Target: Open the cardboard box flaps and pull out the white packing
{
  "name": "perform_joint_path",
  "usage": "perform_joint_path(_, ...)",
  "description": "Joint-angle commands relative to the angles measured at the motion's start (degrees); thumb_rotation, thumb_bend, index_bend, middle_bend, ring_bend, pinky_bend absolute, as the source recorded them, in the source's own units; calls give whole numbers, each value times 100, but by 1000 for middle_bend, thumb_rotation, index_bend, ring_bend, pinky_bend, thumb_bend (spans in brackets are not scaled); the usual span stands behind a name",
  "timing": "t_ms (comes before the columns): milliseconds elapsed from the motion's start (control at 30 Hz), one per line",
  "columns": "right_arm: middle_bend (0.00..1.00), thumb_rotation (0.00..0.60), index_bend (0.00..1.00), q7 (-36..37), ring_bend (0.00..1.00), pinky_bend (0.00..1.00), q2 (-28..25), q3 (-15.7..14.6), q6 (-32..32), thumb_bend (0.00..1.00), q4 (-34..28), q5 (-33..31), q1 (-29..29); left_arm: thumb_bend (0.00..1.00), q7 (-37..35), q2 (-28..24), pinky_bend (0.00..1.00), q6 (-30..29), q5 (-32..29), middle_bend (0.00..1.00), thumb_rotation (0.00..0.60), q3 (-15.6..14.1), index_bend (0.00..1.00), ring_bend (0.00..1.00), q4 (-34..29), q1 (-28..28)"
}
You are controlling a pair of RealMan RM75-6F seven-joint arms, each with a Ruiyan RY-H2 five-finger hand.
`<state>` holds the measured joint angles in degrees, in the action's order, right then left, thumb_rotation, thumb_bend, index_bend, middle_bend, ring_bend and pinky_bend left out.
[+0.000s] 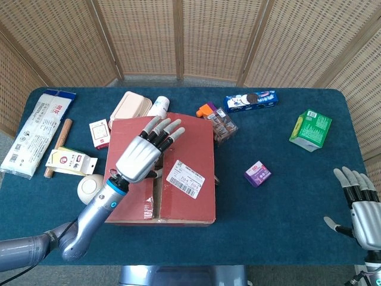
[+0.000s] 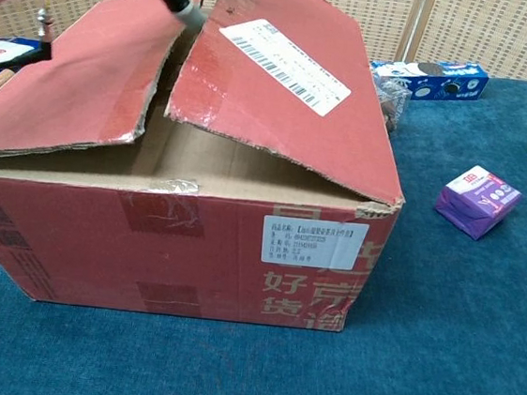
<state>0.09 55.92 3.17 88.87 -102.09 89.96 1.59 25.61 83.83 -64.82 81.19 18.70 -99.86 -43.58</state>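
Note:
The red cardboard box [image 1: 184, 179] [image 2: 203, 238] sits mid-table with both top flaps lowered but slightly ajar, leaving a dark gap along the centre seam. My left hand [image 1: 144, 156] hovers over the left flap near the seam, fingers spread and holding nothing; in the chest view its fingertips [image 2: 190, 15] reach the seam at the top left. My right hand [image 1: 362, 211] hovers open at the table's near right corner, away from the box. No white packing is visible; the box's inside is hidden by the flaps.
Left of the box lie a white ball [image 1: 89, 187], small cartons [image 1: 70, 161] and a long packet [image 1: 37, 132]. Behind it are a beige case [image 1: 131, 105] and snacks [image 1: 250, 100]. A purple box [image 1: 257, 174] and green carton [image 1: 311, 129] sit right.

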Motion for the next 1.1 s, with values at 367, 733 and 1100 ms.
perform_joint_path(367, 0, 600, 0, 73, 0, 0, -10, 41, -72, 0, 26, -114, 35, 183, 555, 401, 2, 63, -385, 0, 600, 619, 0, 0, -125, -734)
perform_joint_path(733, 0, 600, 0, 160, 0, 0, -35, 91, -151, 0, 61, -289, 58, 183, 1489, 1578, 0, 556, -1403, 0, 600, 1628, 0, 0, 946, -2750)
perform_joint_path(1100, 0, 600, 0, 267, 0, 0, -65, 90, -103, 0, 144, -350, 0, 183, 1843, 1952, 9, 618, -2087, 0, 600, 1432, 0, 0, 1468, -3355)
